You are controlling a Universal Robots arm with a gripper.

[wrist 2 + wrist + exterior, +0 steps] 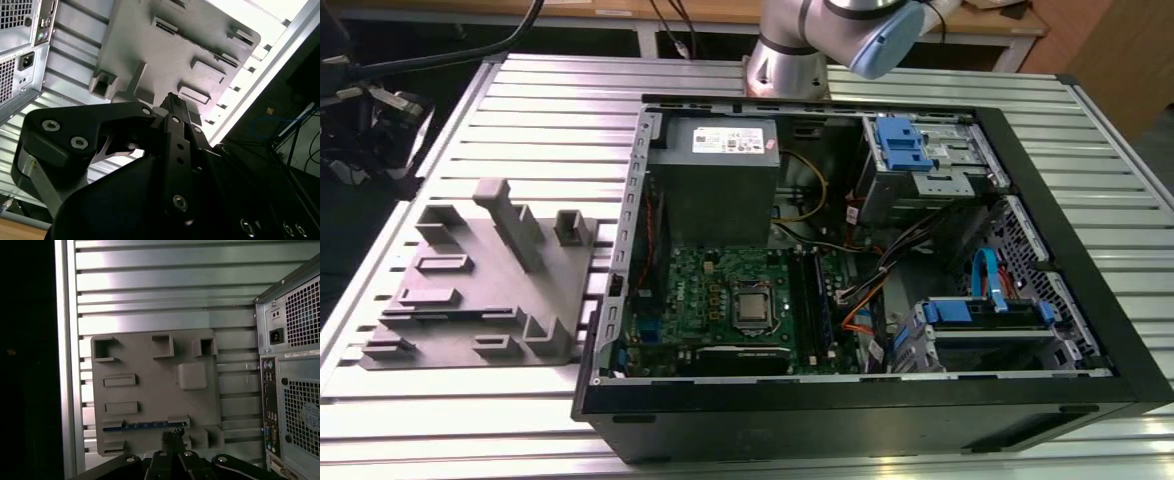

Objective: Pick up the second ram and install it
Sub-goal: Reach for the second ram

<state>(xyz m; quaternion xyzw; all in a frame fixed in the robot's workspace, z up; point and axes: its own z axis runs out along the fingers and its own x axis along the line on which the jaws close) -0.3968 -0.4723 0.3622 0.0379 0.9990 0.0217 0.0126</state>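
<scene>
Hand hangs empty, fingers pinched together, near the second ram. Slotted in the grey tray, it runs along the worktop's slats.

I work over a ribbed aluminium table, and its slats catch bright light in the first wrist view. Beyond its far edge in the exterior view stands a wooden bench on white legs. At the exterior view's left, black cables cross a dark floor.
</scene>
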